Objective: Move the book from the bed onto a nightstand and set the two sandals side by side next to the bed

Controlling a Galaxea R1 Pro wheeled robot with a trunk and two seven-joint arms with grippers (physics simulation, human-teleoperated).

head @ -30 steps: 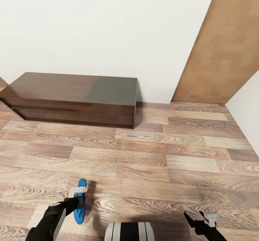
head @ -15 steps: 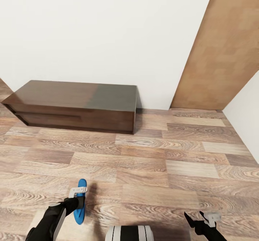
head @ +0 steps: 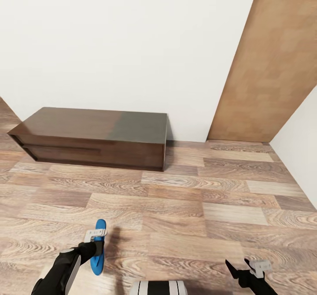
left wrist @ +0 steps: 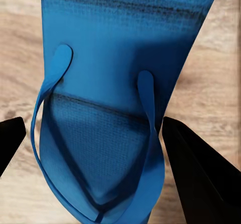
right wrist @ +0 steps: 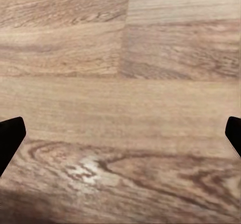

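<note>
The left gripper (head: 96,242) holds one blue sandal (head: 98,246). Its jaws are clamped on the sandal's sides, with the sandal's strap (left wrist: 60,108) right between them. The sandal hangs above the wood floor (head: 185,207). The right gripper (head: 246,268) holds nothing. Its jaws are wide apart, with just bare floor between them.

Far ahead of both grippers, a long dark cabinet (head: 94,138) stands against the white wall (head: 123,44). Beside the wall is a brown door (head: 268,66).

The sandal is thin and bendy, and the grip is only on its edges. If the robot rolls or turns fast, the sandal could slip out and drop on the floor.
</note>
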